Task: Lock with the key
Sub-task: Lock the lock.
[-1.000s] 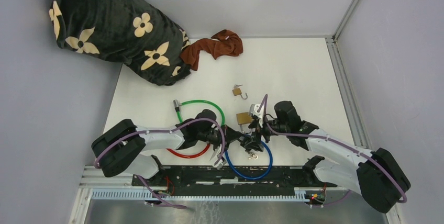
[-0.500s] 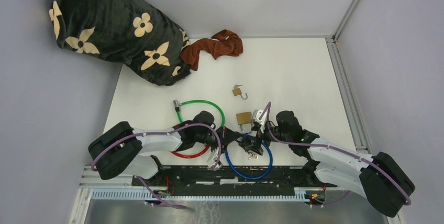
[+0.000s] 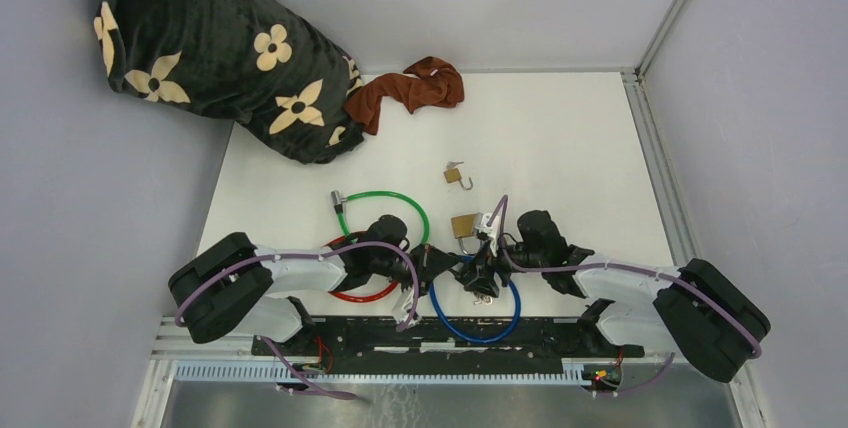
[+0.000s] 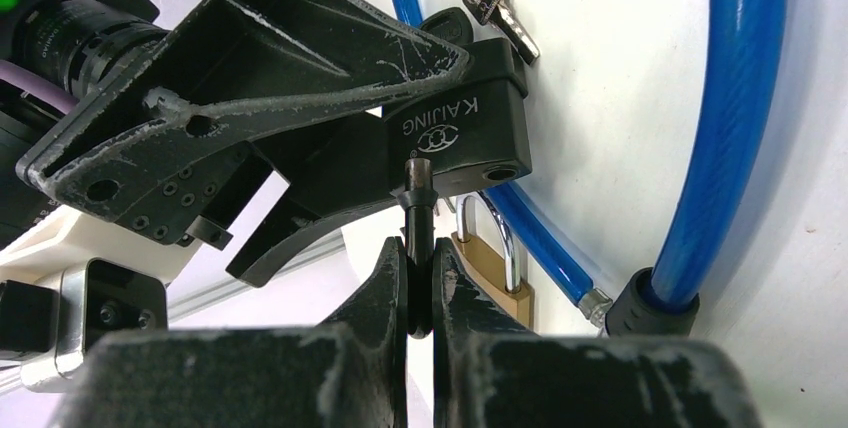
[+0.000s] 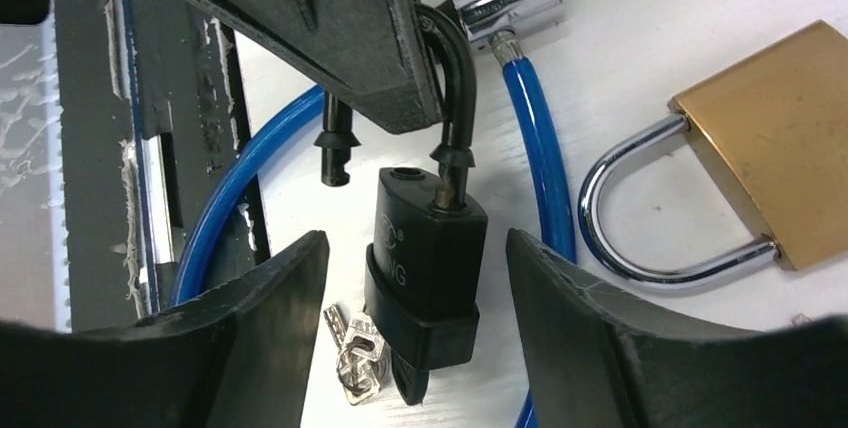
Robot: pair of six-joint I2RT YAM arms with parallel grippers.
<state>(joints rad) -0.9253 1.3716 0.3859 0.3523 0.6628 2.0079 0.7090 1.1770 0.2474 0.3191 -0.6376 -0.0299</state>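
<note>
A black padlock (image 5: 425,248) hangs by its shackle (image 4: 417,218), and my left gripper (image 4: 420,248) is shut on that shackle. A black-headed key (image 5: 408,383) sits in the bottom of the padlock body, with spare silver keys (image 5: 355,358) on its ring lying on the table. My right gripper (image 5: 415,248) is open, with a finger (image 5: 270,318) on each side of the padlock body and a gap on both sides. From above, both grippers meet at the padlock (image 3: 470,270) near the table's front edge.
A blue cable lock (image 3: 480,333) loops around the work spot, with red (image 3: 360,295) and green (image 3: 385,198) cables to the left. A brass padlock (image 5: 780,138) lies just beyond, and a smaller one (image 3: 455,176) farther back. A flowered blanket (image 3: 210,48) and a brown cloth (image 3: 410,88) are at the back.
My right gripper has moved down and slightly nearer, to straddle the black padlock, and its jaws have narrowed. The left gripper has kept its hold on the shackle, hardly moving.
</note>
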